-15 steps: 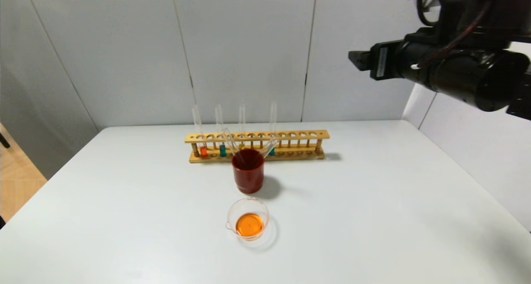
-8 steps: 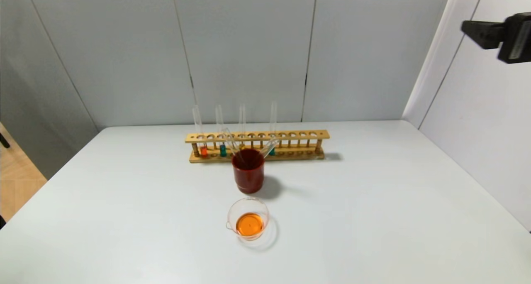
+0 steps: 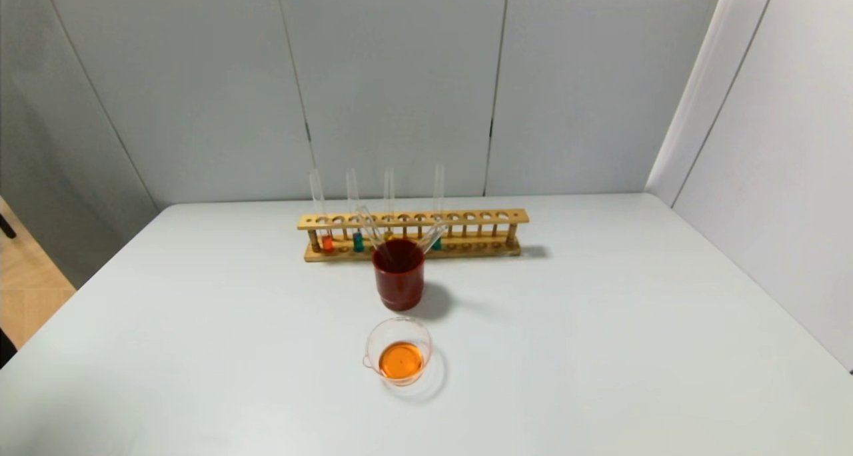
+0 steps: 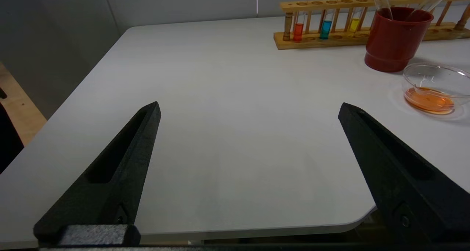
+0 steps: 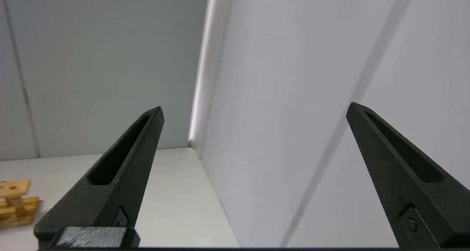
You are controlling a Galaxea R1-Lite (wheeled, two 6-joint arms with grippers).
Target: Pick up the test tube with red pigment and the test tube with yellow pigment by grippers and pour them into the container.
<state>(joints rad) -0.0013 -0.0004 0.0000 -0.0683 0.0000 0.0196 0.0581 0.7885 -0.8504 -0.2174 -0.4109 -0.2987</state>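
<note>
The container (image 3: 371, 347), a low clear glass dish with orange liquid in it, stands at the table's front middle; it also shows in the left wrist view (image 4: 433, 68). Two clear test tubes (image 3: 368, 223) (image 3: 434, 233) lean in the dark red cup (image 3: 398, 283) with no liquid visible in them. No tube with deep red liquid shows. My left gripper (image 4: 249, 106) is open and empty over the table's left front corner. My right gripper (image 5: 255, 108) is open and empty, facing the right wall. Neither gripper shows in the head view.
A wooden rack (image 3: 413, 219) behind the cup holds upright tubes: bright orange (image 4: 298, 31), teal (image 4: 325, 29), yellow (image 4: 354, 24) and a second teal (image 3: 436, 244). The rack's end shows in the right wrist view (image 5: 13, 203). A wall panel borders the table's right.
My right arm, which stood high at the right of the head view, has drawn back to the right and left that view. The table's things have not moved.
</note>
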